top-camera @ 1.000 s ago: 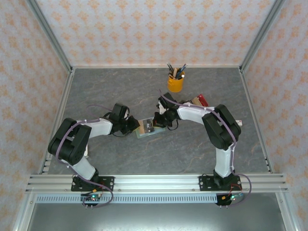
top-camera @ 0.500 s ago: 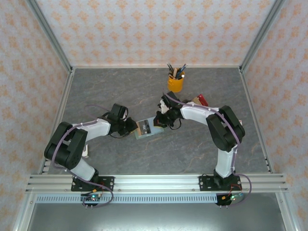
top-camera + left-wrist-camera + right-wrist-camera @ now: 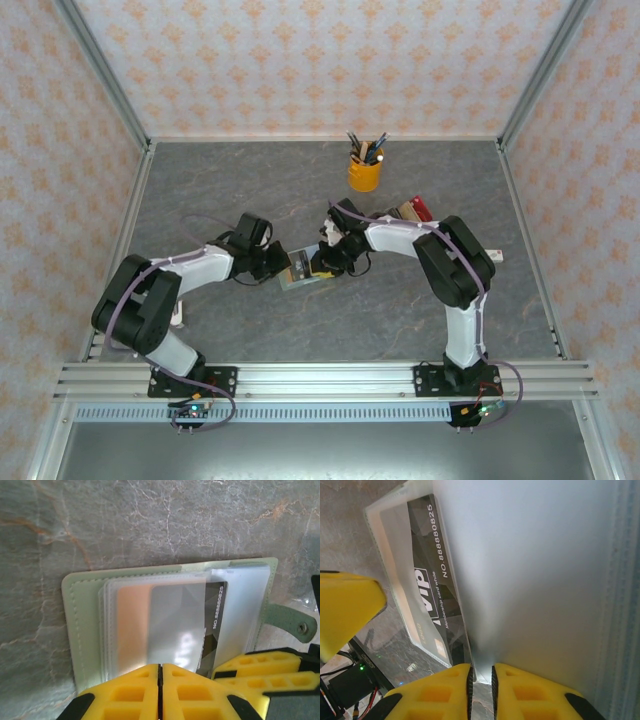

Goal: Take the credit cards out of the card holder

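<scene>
Behind the open card holder [image 3: 303, 267], yellow pen cup [image 3: 364, 174]; left fingers [image 3: 160, 692] closed, right fingers [image 3: 481, 692] nearly closed.

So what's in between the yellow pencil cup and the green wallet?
The right gripper, over bare grey table, seen from the top camera. The pencil cup stands farther back; the card holder lies open between both grippers.

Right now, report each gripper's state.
Left gripper: shut at the sage-green folding card holder's edge; grip unclear.
Right gripper: slightly open at a clear plastic sleeve.
</scene>
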Motion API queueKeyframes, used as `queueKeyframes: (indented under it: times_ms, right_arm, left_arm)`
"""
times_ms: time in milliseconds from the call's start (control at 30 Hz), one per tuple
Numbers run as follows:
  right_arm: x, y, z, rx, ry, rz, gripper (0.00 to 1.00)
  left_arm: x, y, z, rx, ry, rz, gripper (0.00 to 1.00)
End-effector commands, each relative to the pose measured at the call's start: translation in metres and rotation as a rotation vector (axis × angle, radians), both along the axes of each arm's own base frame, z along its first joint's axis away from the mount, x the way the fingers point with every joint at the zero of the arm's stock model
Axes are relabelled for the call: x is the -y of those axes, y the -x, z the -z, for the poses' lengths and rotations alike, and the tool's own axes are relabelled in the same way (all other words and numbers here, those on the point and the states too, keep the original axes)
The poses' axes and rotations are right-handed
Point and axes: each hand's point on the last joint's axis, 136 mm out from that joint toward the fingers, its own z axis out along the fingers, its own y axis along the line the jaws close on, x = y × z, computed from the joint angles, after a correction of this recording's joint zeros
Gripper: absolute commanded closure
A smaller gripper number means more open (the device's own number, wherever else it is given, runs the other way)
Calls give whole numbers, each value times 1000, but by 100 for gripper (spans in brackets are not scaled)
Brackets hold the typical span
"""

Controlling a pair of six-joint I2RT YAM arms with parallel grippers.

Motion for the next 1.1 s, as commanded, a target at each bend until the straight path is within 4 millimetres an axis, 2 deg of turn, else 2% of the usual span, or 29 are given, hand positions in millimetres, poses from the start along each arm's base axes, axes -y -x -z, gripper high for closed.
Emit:
queueKeyframes:
  times_ms: [0, 67, 200, 433, 800, 1067]
  right_arm:
    - [-6, -1, 6, -18, 7, 6, 79]
    - [-5, -1, 10, -25, 14, 9, 79]
    - [-11, 0, 5, -24, -31, 2, 79]
    - [-21, -1, 0, -41, -91, -3, 79]
    - [-31, -9, -5, -33, -158, 26, 83]
    - [-22, -10, -2, -3, -105, 28, 98]
  left_arm:
    - [-4, -6, 10, -21, -37, -31, 92]
    - [-10, 0, 21, -66, -74, -45, 94]
    - [-25, 14, 39, -129, -146, -79, 96]
    - [-33, 30, 57, -186, -178, -91, 97]
    - [-33, 31, 56, -184, -175, -76, 96]
    - [-33, 28, 48, -166, -184, -62, 95]
